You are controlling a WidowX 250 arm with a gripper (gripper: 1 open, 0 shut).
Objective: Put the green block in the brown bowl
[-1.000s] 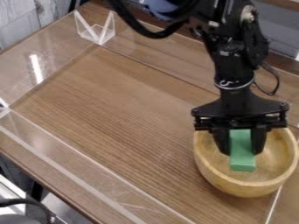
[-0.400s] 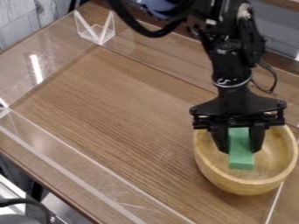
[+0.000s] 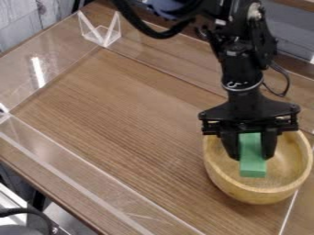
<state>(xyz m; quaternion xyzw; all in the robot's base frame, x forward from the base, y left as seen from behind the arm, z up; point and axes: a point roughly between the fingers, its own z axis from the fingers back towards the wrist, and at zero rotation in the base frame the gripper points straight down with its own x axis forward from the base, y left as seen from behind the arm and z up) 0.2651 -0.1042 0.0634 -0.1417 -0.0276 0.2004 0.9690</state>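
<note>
The brown bowl (image 3: 223,177) sits at the right front of the wooden table, round and light tan with a thick rim. The green block (image 3: 255,156) stands on end inside it, its lower end down near the bowl's floor. My gripper (image 3: 252,138) hangs straight down over the bowl, and its black fingers (image 3: 233,140) are shut on the block's upper part. Whether the block's bottom rests on the bowl floor I cannot tell.
Clear plastic walls (image 3: 55,50) run around the wooden table top (image 3: 110,110). A small clear stand (image 3: 101,30) sits at the back left corner. The arm and its black cables (image 3: 185,18) rise at the back right.
</note>
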